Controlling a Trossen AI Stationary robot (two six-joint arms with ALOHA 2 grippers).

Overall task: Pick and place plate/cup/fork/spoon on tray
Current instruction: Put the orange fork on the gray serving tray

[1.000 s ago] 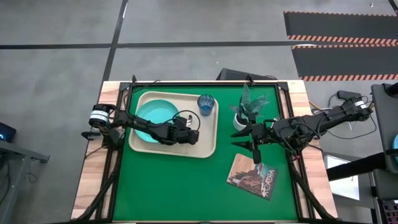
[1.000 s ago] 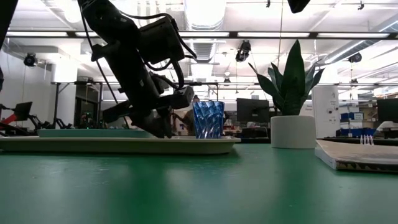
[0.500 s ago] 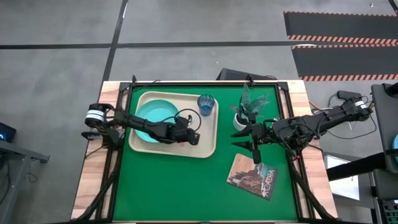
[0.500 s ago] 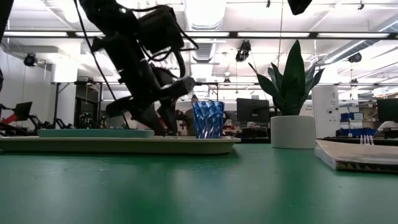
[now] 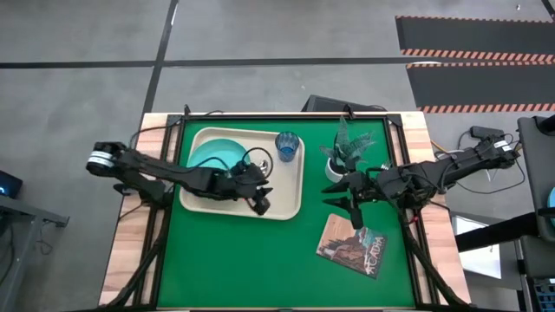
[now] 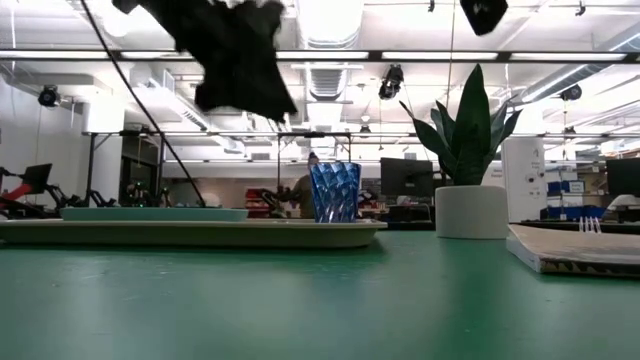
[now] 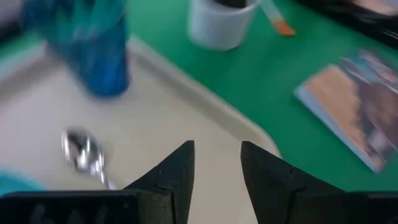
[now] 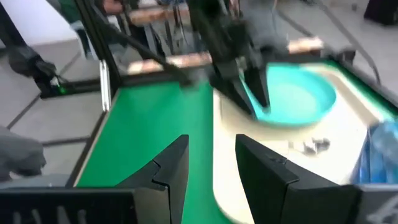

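Note:
The beige tray (image 5: 290, 204) lies on the green table's far left part. On it rest the turquoise plate (image 5: 211, 156), the blue cup (image 5: 287, 146) at the far right corner, and the spoon, whose silver bowl (image 7: 83, 152) lies flat on the tray floor near the cup (image 7: 99, 53). My left gripper (image 5: 261, 202) hangs open and empty above the tray's near right part, high in the low view (image 6: 240, 60). My right gripper (image 5: 349, 196) is open and empty over the table between the white plant pot (image 5: 335, 165) and the book (image 5: 352, 246). An orange tip (image 7: 281, 27) shows beside the pot; I cannot tell whether it is the fork.
The potted plant stands right of the tray, and the picture-covered book lies near the table's right near part. Green table surface lies bare along the near edge (image 5: 243, 269). Wooden strips (image 5: 130, 251) edge the table left and right.
My left gripper has gone up from the tray floor, where it stood low beside the cup, and a little toward the table's near edge. The plate, the cup and the tray have stayed where they were.

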